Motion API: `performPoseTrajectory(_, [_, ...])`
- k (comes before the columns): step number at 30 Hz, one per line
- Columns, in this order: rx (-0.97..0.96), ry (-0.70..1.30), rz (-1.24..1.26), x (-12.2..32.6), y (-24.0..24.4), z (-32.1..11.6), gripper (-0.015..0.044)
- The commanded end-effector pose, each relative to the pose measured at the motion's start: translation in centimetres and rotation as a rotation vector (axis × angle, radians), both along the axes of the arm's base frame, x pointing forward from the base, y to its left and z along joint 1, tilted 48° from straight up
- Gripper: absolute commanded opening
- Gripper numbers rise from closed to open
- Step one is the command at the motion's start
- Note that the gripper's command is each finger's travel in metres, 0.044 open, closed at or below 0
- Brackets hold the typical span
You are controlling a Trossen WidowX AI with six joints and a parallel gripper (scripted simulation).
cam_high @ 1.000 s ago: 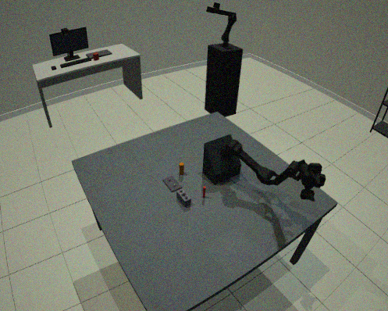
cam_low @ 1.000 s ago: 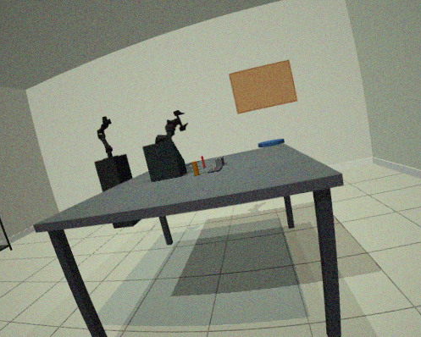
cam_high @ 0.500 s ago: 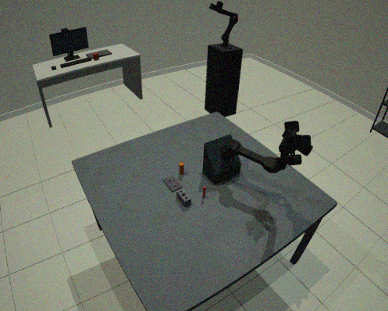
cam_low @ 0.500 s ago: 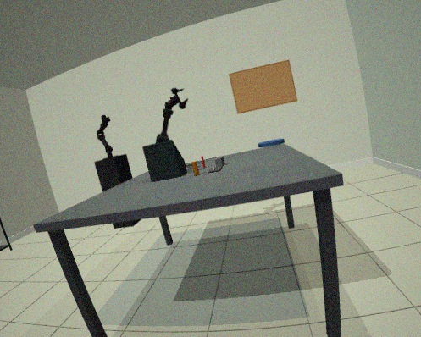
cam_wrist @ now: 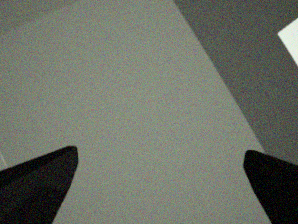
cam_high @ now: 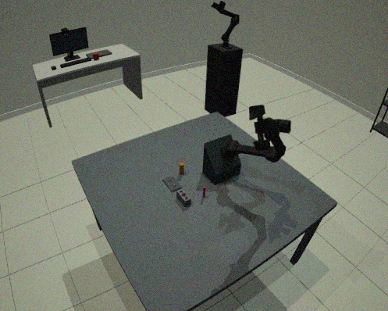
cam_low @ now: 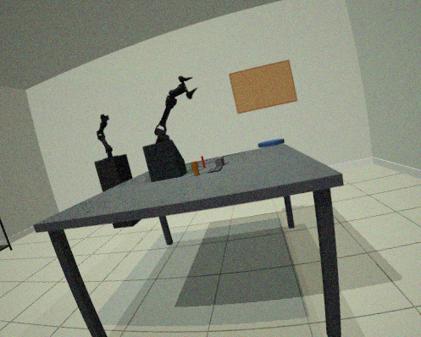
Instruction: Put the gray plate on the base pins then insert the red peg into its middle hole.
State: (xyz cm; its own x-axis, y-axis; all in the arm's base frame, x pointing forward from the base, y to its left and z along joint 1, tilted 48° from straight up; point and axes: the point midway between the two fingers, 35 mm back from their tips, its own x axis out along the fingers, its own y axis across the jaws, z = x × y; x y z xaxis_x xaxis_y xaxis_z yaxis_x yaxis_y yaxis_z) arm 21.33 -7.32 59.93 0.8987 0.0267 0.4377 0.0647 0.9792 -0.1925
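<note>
The gray plate [cam_high: 172,184] is small and thin and lies flat on the table. Beside it stands the base [cam_high: 183,198], a small gray block with dark spots along its top; its pins are too small to make out. In the exterior view the two are small and overlap. The red peg [cam_high: 204,191] [cam_low: 202,162] stands upright on the table, between the base and the arm's pedestal. My gripper [cam_low: 191,86] [cam_wrist: 161,157] is wide open and empty. It is raised high above the table, away from the plate, base and peg, and none of them shows in the wrist view.
An orange cylinder [cam_high: 181,169] [cam_low: 196,168] stands upright near the plate, on the side away from the base. The arm's dark pedestal [cam_high: 221,160] [cam_low: 164,161] stands on the table [cam_high: 127,187] [cam_low: 261,174] close to these objects. A blue round seat [cam_low: 271,143] shows beyond the table edge.
</note>
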Motion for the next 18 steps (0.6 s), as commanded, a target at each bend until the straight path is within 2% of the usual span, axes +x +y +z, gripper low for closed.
performPoseTrajectory(1, [-0.01,0.11,-0.013,3.5,-1.7,-3.2,0.044])
performPoseTrajectory(11, [-0.081,0.522,0.12,14.1,-3.3,-16.0,0.044])
performPoseTrajectory(16, [-0.121,0.628,0.182,16.2,-2.6,-19.9,0.044])
performPoseTrajectory(18, [-0.175,0.7,0.23,17.5,-2.0,-22.8,0.044])
